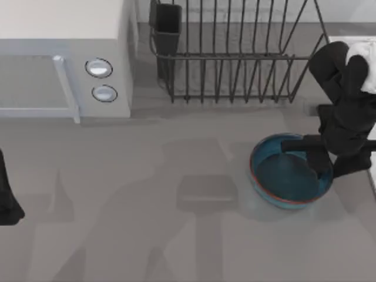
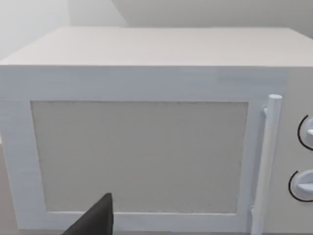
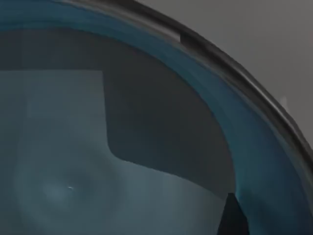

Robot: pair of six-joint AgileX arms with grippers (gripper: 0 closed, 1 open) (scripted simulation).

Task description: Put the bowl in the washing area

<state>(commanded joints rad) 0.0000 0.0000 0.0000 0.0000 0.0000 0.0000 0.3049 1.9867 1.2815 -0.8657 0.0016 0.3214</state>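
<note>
bowl (image 1: 288, 179): blue, thin reddish line outside, on the bench (image 1: 147, 235) at right of centre, just beside the sink rim (image 1: 372, 176) at the right edge. right pincer (image 1: 320, 161): over the bowl's right rim, reaching inside; cannot tell whether its fingers are apart or together. dish rack (image 1: 235, 59): upper centre, apart from the bowl. microwave (image 1: 64, 59): upper left. open bench lower centre and left. left arm (image 1: 7, 194): parked, left edge.

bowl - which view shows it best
The top view: the whole bowl sits on the table in front of the rack, with the right gripper over its rim. The right wrist view shows part of its inside; the left wrist view faces the microwave.
</note>
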